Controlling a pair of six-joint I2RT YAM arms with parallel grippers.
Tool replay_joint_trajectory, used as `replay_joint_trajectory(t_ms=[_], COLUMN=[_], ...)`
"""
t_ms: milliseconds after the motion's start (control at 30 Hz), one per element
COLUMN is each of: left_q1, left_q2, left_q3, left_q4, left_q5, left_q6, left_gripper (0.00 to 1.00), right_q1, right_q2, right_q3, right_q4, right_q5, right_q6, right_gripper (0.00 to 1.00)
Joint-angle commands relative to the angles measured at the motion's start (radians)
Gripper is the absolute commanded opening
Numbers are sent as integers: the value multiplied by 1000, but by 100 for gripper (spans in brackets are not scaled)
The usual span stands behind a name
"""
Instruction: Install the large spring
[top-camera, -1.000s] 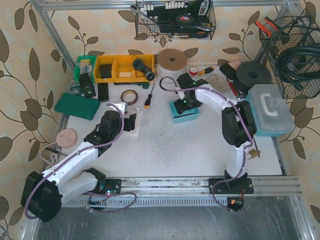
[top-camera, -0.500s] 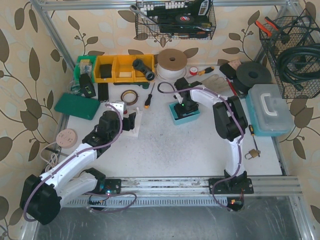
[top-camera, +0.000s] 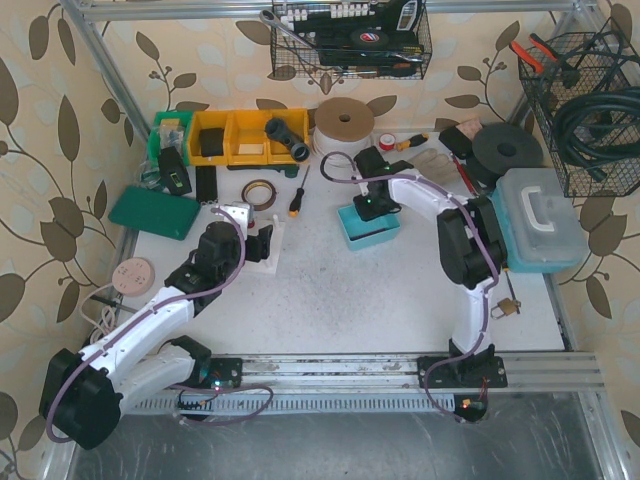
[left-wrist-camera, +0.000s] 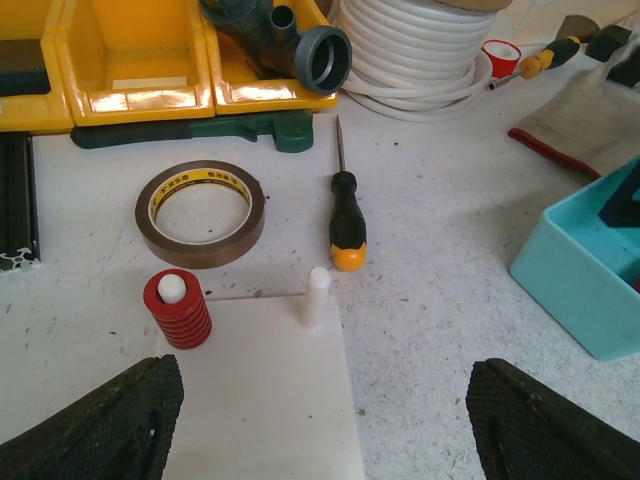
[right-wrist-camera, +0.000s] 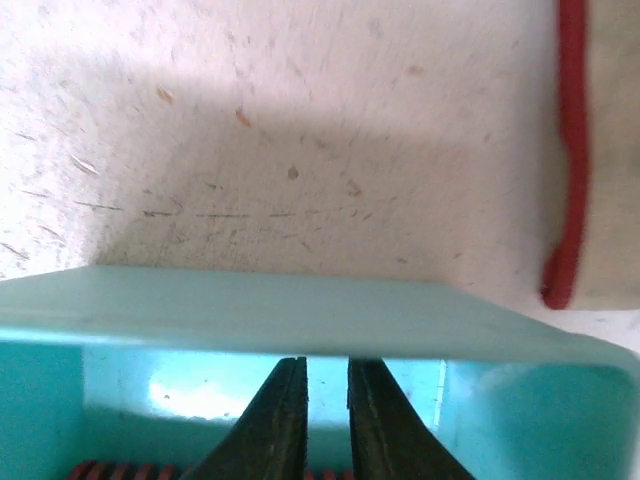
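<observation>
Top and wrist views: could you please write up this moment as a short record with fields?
left gripper: open, at the white plate
red spring: seated on one peg of the plate
bare peg: beside it, nothing on it
right gripper: fingers nearly together, down inside the teal bin
red coils: on the bin floor; whether they are gripped is hidden
</observation>
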Motion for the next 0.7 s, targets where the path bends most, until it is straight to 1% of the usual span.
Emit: replay_joint_trajectory(t_ms=[0,100,167,300,333,400,500,667], left_q1=[-8,-9,-8,-11,-11,-12,-14,-19], left_q2=[-12,-12,-12,-12,-12,-15,-19,-31], left_q3=[-10,-10,-10,-9,-9,-7,-7,-7], left_q4=[38,39,40,39,41,40,40,35], left_q5=[-2,-1,1,4,8,12,15,14], left_q6=[18,17,18,15,15,15,14,13], left_gripper=[81,81,81,81,81,81,81,81], right_q1=[-2,-3,1,27,30,31,29,31], right_q2=[-83,-74,-60,-78,-85,-105,-110,-54], right_q3=[-45,-28,9,49,54,54,52,50], right_q4=[71,43,-25,-166,-195,-235,-259,-260], right_q5=[43,22,2,29,39,62,50,15], right_q6=[19,18,31,78,89,102,106,117], right_gripper=[16,16,20,46,51,57,60,64])
